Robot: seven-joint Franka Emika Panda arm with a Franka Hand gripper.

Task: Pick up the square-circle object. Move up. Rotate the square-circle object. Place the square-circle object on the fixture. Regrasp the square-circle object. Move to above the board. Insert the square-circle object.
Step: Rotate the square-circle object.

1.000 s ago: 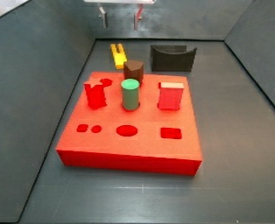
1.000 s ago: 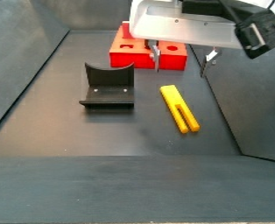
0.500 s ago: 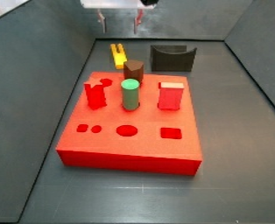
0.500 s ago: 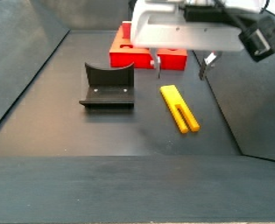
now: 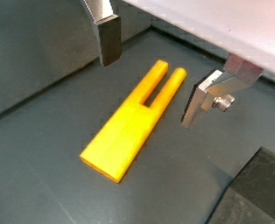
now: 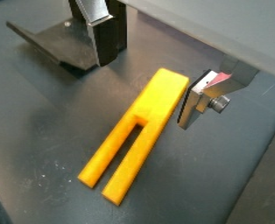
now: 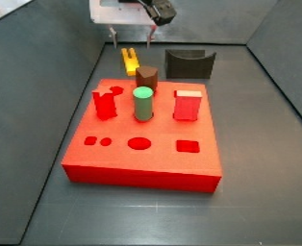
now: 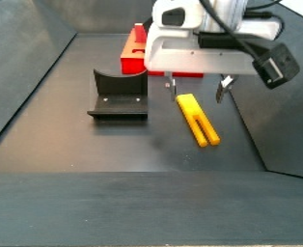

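The square-circle object (image 5: 137, 125) (image 7: 131, 60) is a slim yellow-orange peg with a forked end, lying flat on the dark floor (image 6: 135, 133). In a side view it lies behind the board, and in a side view it lies right of the fixture (image 8: 198, 120). My gripper (image 8: 198, 90) hangs open just above it, one finger (image 5: 109, 39) on each side, touching nothing (image 6: 151, 74). The fixture (image 8: 118, 95) is a dark block with a U-shaped cut-out (image 7: 189, 64). The red board (image 7: 147, 144) sits nearer in that side view.
On the board stand a green cylinder (image 7: 143, 104), a brown peg (image 7: 147, 77) and two red pegs (image 7: 188, 105). Grey walls (image 8: 25, 77) enclose the floor. The fixture's edge shows in a wrist view (image 6: 52, 45), close behind one finger.
The gripper has come down towards the yellow peg, still open. The peg, the fixture and the board have not moved.
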